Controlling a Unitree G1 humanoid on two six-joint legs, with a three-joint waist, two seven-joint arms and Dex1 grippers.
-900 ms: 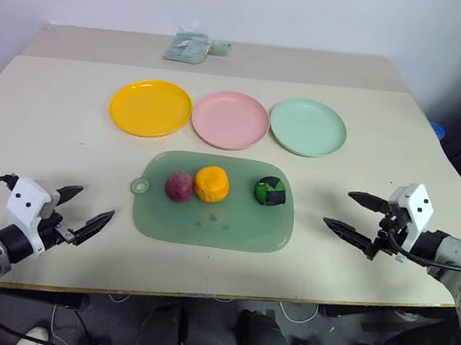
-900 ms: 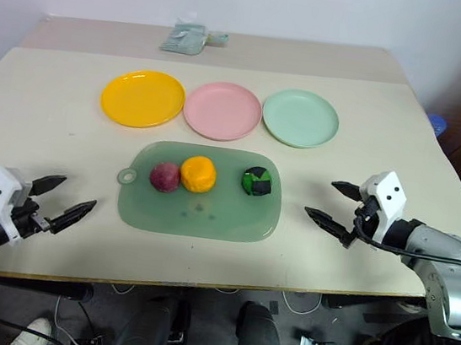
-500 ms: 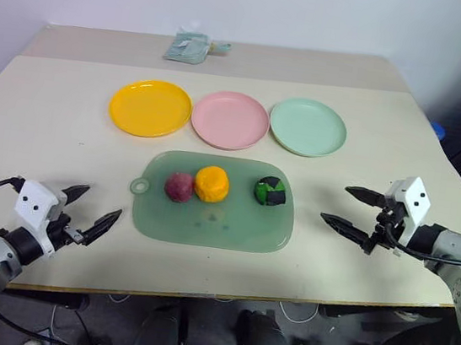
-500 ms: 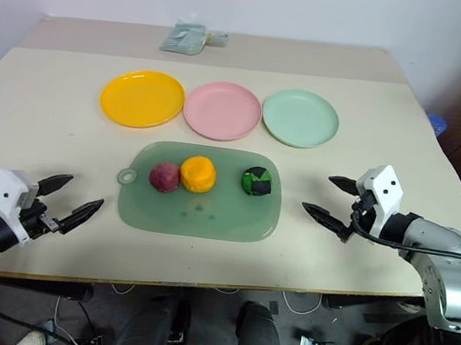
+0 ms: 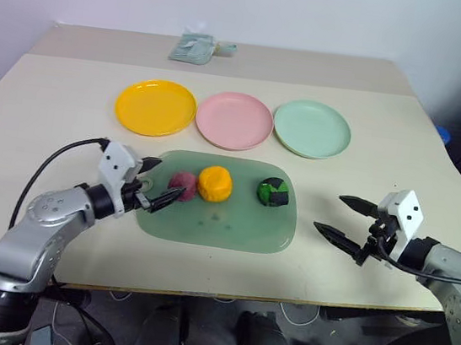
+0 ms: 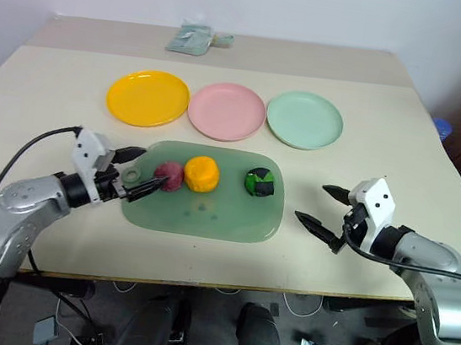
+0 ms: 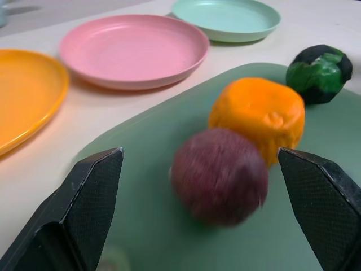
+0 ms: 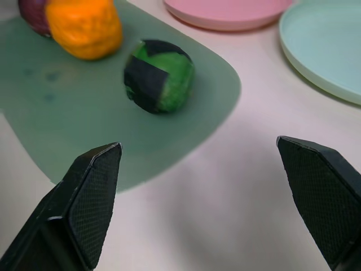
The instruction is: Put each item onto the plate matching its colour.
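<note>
On the green board (image 5: 218,213), the maroon lump (image 5: 183,184) lies at the left end touching the orange lump (image 5: 214,183), while the green-and-black lump (image 5: 272,192) sits apart toward the right end. Just beyond the board's far edge stand the yellow plate (image 5: 155,107), the pink plate (image 5: 235,120) and the pale green plate (image 5: 312,129), left to right. The left gripper (image 5: 158,182) hovers at the board's left end, fingers spread wide either side of the maroon lump without touching it; the right gripper (image 5: 345,218) hangs off the board's right end, fingers wide apart and empty.
</note>
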